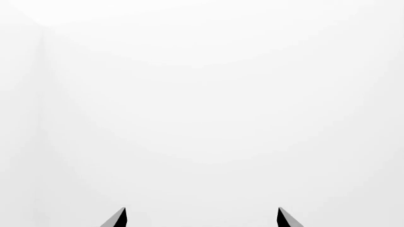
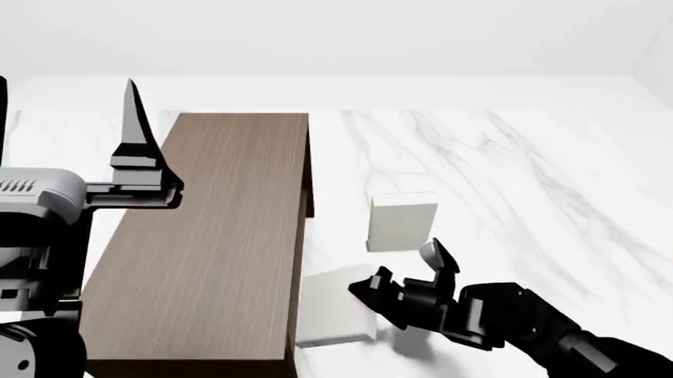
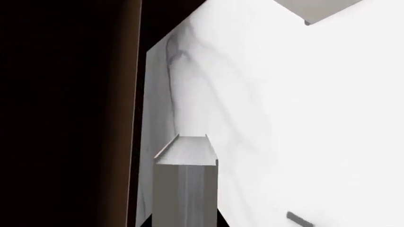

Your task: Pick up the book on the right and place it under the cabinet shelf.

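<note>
R pincer [image 2: 405, 272] closed on near white book, low over marble desk [image 2: 526, 181], by cabinet shelf [image 2: 210, 236]. Book on right [image 2: 402, 222] upright, slightly farther back. L pincer [image 1: 202, 217] parted, raised.

theres a white marble table [image 2: 505, 165] with grey veins all over it. a second white book [image 2: 334, 309] is held in the right gripper, right beside the wood. plain white wall [image 2: 336, 35] behind.
</note>
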You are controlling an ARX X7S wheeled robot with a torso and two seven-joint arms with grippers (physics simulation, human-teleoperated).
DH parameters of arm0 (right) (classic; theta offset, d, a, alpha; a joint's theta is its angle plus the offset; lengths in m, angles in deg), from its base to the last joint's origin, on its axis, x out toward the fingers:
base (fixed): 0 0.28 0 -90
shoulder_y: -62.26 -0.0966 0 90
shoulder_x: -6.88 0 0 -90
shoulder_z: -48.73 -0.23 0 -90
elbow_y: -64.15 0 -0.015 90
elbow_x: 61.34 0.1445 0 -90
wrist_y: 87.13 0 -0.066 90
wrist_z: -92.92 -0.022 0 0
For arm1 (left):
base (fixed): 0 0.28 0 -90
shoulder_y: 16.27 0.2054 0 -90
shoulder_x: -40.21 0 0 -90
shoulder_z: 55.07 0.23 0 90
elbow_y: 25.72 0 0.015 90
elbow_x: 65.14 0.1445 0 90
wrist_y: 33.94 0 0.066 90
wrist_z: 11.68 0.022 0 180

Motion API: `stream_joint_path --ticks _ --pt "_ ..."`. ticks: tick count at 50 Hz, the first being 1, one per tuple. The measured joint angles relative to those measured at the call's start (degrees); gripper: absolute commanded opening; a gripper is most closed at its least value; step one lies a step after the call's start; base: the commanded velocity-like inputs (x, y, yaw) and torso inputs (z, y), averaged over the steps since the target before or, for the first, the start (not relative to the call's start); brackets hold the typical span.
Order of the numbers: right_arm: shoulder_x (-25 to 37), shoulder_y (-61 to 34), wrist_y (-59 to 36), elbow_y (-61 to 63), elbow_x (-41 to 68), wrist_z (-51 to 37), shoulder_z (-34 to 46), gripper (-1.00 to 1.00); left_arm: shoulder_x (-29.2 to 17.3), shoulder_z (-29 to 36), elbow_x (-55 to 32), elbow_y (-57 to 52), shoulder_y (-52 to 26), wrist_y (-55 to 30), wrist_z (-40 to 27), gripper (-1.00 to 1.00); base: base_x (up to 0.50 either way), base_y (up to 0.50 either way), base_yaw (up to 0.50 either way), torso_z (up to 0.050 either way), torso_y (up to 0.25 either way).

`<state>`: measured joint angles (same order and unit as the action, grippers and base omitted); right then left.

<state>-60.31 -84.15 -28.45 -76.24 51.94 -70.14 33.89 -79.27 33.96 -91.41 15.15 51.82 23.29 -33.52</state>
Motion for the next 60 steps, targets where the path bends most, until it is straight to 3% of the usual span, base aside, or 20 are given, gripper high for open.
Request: stream_joint_path --ticks 7,8,28,60 --pt "-2.3 -0.6 -0.9 -4.0 -0.7 2.0 0.3 -1.0 -0.1 0.1 -0.1 0.1 0.0 0.2 0.0 1.0 0.0 0.0 0.0 0.0 0.0" --pt "-2.6 -0.7 -1.0 -4.5 -0.8 2.3 0.4 1.0 -0.1 0.1 -0.1 0.1 0.1 0.2 0.0 1.0 0.0 0.0 0.0 0.0 0.0" --pt "-4.4 -0.7 0.7 -7.6 -4.5 1.0 3.9 1.0 -0.3 0.3 -0.3 0.3 0.1 0.5 -0.2 1.0 0.0 0.0 0.0 0.0 0.001" --pt "7.0 -1.5 11.3 18.6 -15.2 -29.7 6.7 1.0 -0.8 0.5 -0.7 0.1 0.1 0.6 -0.7 1.0 0.0 0.0 0.0 0.0 0.0"
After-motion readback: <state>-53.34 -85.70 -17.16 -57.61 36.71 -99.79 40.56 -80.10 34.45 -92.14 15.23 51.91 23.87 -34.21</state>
